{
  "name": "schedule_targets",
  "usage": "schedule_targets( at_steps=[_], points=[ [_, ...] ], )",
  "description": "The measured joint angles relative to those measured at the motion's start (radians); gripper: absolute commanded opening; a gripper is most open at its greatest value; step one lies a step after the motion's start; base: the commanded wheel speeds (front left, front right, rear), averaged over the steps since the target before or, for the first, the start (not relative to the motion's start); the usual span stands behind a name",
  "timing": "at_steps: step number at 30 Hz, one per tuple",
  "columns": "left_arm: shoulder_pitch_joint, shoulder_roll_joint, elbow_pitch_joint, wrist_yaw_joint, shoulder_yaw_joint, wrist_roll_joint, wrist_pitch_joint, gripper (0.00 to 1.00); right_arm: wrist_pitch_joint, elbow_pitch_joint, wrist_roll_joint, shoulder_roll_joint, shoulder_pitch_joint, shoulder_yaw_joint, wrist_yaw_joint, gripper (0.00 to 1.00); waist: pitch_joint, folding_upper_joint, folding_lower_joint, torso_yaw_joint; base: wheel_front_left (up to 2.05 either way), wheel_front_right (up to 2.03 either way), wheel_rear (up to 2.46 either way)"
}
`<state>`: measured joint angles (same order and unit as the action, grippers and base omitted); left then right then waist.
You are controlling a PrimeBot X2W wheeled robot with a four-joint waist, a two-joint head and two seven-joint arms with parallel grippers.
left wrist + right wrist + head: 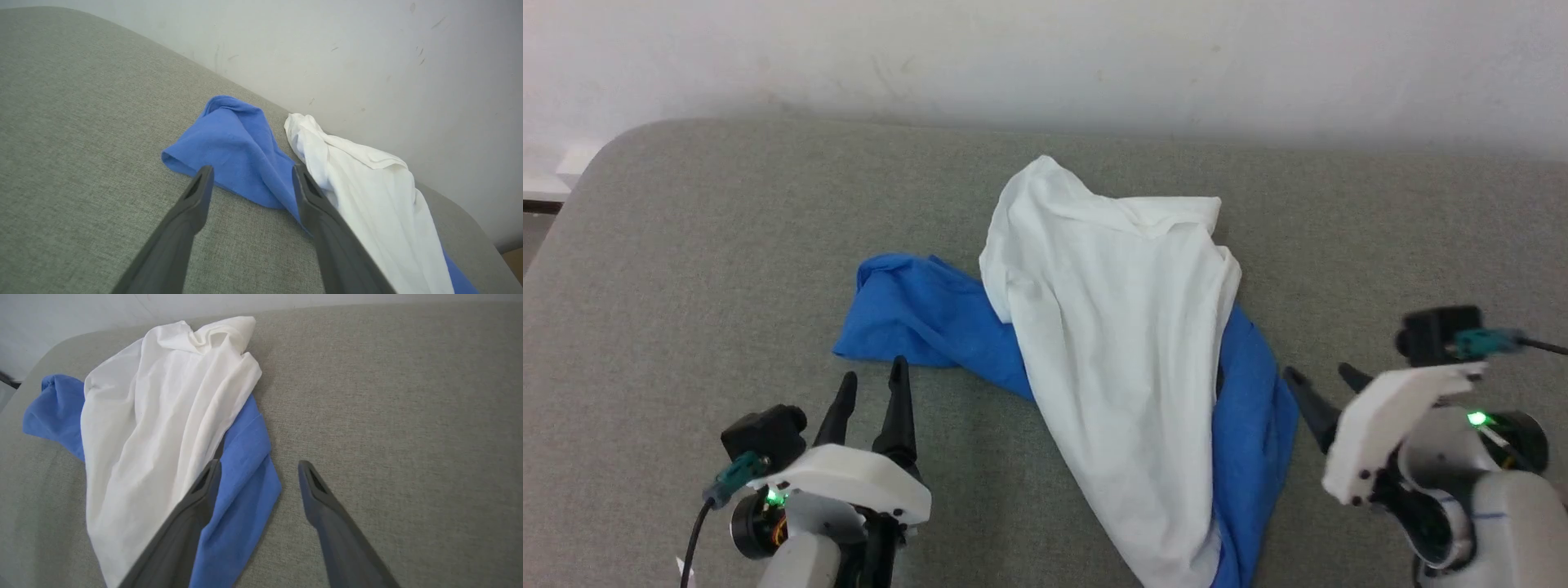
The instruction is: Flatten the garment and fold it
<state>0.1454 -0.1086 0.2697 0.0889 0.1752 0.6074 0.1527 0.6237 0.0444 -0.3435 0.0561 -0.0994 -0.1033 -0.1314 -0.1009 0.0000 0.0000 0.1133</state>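
The garment [1111, 343] lies crumpled in the middle of the grey surface, its white body bunched into a long wedge. One blue sleeve [923, 314] sticks out to the left; another blue sleeve [1254, 425] runs down the right side. My left gripper [874, 380] hovers open just below the left sleeve [233, 151], nothing between its fingers. My right gripper [1327, 377] stands open beside the right sleeve [241, 490], also holding nothing. The white body [159, 428] shows wrinkled in the right wrist view. The print is hidden.
The grey fabric-covered surface [686, 269] has a rounded far-left corner and ends at a pale wall [1045, 57] behind the garment. The garment's lower end runs toward the near edge.
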Motion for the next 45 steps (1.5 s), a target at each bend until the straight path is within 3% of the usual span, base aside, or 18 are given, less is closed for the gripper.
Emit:
schedule_targets(
  at_steps=[6, 14, 15, 16, 17, 21, 26, 32, 36, 39, 40, 41, 42, 45],
  points=[
    [0.002, 0.006, 0.003, -0.001, 0.014, 0.000, 0.000, 1.00, 0.043, -0.240, 0.185, -0.005, -0.172, 0.132, 0.000, 1.00, -0.020, 0.0000, 0.0000, 0.007, 0.00, 0.00, 0.00],
    [0.025, 0.011, 0.015, -0.012, 0.032, 0.008, -0.003, 1.00, 0.039, -0.493, 0.290, -0.006, -0.317, 0.165, 0.000, 1.00, -0.042, 0.0000, 0.0001, 0.038, 0.00, 0.00, 0.00],
    [0.025, 0.011, 0.017, -0.017, 0.034, 0.009, -0.003, 1.00, 0.045, -0.515, 0.290, -0.005, -0.323, 0.167, 0.000, 0.47, -0.044, 0.0000, 0.0001, 0.041, 0.00, 0.00, 0.00],
    [0.025, 0.011, 0.020, -0.017, 0.034, 0.009, -0.003, 1.00, 0.044, -0.530, 0.285, -0.005, -0.327, 0.167, 0.000, 0.15, -0.045, 0.0000, 0.0000, 0.043, 0.00, 0.00, 0.00],
    [0.025, 0.011, 0.022, -0.017, 0.034, 0.009, -0.003, 1.00, 0.038, -0.539, 0.279, -0.006, -0.331, 0.166, 0.000, 0.00, -0.046, 0.0000, 0.0000, 0.043, 0.00, 0.00, 0.00],
    [0.025, 0.009, 0.025, -0.017, 0.032, 0.011, -0.002, 1.00, 0.004, -0.558, 0.225, -0.006, -0.350, 0.156, 0.000, 0.00, -0.044, 0.0000, 0.0000, 0.034, 0.00, 0.00, 0.00],
    [0.025, 0.009, 0.024, -0.017, 0.037, 0.012, -0.003, 1.00, -0.089, -0.509, 0.075, -0.008, -0.353, 0.047, 0.000, 0.00, -0.035, 0.0000, 0.0000, 0.025, 0.00, 0.00, 0.00],
    [0.024, 0.007, 0.023, -0.017, 0.041, 0.017, -0.003, 1.00, -0.141, -0.413, -0.073, -0.008, -0.282, -0.274, 0.000, 0.00, -0.015, 0.0000, 0.0000, 0.023, 0.00, 0.00, 0.00],
    [0.022, 0.007, 0.023, -0.016, 0.044, 0.019, -0.003, 1.00, -0.177, -0.452, -0.119, -0.006, -0.181, -0.503, 0.000, 0.00, -0.008, 0.0000, 0.0000, 0.020, 0.00, 0.00, 0.00],
    [0.021, 0.007, 0.023, -0.016, 0.046, 0.020, -0.003, 1.00, -0.203, -0.513, -0.085, -0.004, -0.138, -0.593, 0.000, 0.00, -0.009, 0.0000, 0.0000, 0.018, 0.00, 0.00, 0.00],
    [0.021, 0.006, 0.022, -0.016, 0.046, 0.021, -0.003, 1.00, -0.216, -0.528, -0.062, -0.006, -0.131, -0.614, 0.000, 0.05, -0.009, 0.0000, 0.0000, 0.017, 0.00, 0.00, 0.00],
    [0.021, 0.006, 0.022, -0.016, 0.046, 0.022, -0.003, 1.00, -0.229, -0.537, -0.034, -0.006, -0.126, -0.623, 0.000, 0.69, -0.009, 0.0000, 0.0000, 0.015, 0.00, 0.00, 0.00],
    [0.021, 0.005, 0.022, -0.016, 0.046, 0.025, -0.003, 1.00, -0.243, -0.537, 0.008, -0.007, -0.121, -0.629, -0.001, 1.00, -0.009, 0.0000, 0.0000, 0.014, 0.00, 0.00, 0.00],
    [0.021, 0.004, 0.021, -0.016, 0.047, 0.026, -0.004, 1.00, -0.304, -0.514, 0.088, -0.008, -0.119, -0.634, -0.001, 1.00, -0.005, 0.0000, 0.0000, 0.010, 0.00, 0.00, 0.00]
  ],
)
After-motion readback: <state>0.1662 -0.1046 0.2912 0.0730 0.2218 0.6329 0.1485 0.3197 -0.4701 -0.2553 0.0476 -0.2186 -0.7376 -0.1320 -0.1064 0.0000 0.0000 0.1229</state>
